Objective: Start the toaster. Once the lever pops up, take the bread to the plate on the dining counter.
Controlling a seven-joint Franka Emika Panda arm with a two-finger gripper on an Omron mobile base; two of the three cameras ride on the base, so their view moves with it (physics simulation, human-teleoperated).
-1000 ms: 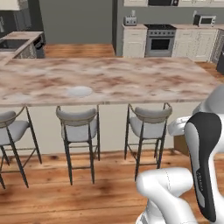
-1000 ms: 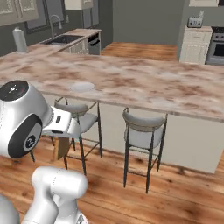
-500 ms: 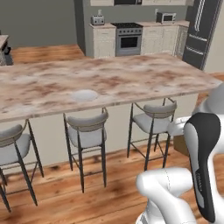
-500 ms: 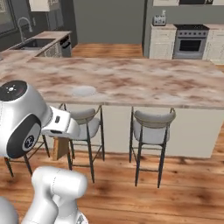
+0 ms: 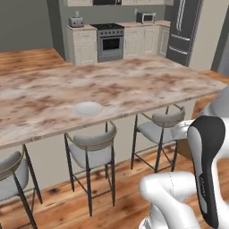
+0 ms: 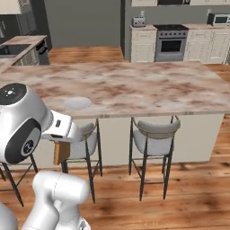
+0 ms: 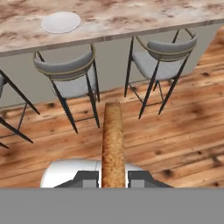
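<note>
Claw (image 7: 113, 177) clamps one bread (image 7: 113, 144); one plate (image 7: 61, 22).

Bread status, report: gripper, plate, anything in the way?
Gripper shut on the bread, slice edge-on. Plate bare on the dining counter. Grey stools stand between gripper and counter.

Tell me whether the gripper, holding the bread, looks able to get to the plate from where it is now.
Probably not yet. The gripper holds the bread high over the floor, short of the dining counter; stools stand between. The plate itself lies uncovered.
</note>
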